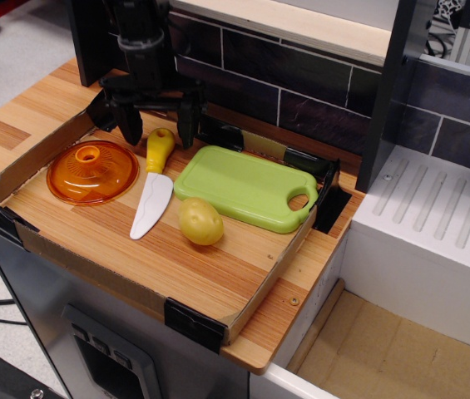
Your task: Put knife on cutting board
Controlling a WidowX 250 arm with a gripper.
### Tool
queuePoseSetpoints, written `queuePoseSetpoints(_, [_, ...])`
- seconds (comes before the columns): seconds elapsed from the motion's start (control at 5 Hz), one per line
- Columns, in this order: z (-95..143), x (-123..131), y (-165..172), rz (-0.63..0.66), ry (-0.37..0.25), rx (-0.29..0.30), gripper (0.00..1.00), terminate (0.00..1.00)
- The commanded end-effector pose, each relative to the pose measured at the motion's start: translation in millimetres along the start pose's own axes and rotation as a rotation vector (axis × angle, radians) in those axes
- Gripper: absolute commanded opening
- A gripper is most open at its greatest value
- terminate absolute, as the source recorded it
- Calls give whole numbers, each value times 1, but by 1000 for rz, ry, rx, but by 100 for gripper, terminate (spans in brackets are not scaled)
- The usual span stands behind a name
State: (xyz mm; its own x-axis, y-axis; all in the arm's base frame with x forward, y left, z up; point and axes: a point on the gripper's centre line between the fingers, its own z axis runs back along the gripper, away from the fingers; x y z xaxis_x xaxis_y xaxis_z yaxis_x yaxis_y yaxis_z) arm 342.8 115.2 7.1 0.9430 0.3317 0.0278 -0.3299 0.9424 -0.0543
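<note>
The claw (159, 133) hangs with its two dark fingers (130, 126) spread apart, one on each side of the top of the knife's handle and holding nothing. The knife (152, 189) lies flat on the desk (210, 274) inside the shallow walled tray, directly below and slightly nearer the camera than the claw. Its long axis runs from the yellow handle at the far end, under the claw, toward the near-left, where the white blade tip points. The fingers sit across the handle's width, so a descent looks like the move that would bring them around it; how much height remains is hard to judge from this single view.

The knife is a small toy with a bulbous, pear-shaped yellow handle and a broad, curved white blade. The light green cutting board (243, 184) lies just to its right, blade and board edge nearly touching. An orange round lid (92, 171) sits on the left, and a yellow potato toy (200, 221) rests against the board's near edge.
</note>
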Motion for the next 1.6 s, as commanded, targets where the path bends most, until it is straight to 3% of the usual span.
queuePoseSetpoints(0.0, [2, 1, -2, -17, -34, 30, 100, 0])
queuePoseSetpoints(0.2, [4, 0, -1, 46, -61, 11, 0, 0])
queuePoseSetpoints(0.6, [18, 7, 0, 49, -66, -25, 0, 0])
queuePoseSetpoints(1.2, [58, 3, 6, -163, 39, -12, 0, 0])
queuePoseSetpoints(1.4, [78, 6, 0, 11, 53, -100, 0, 0])
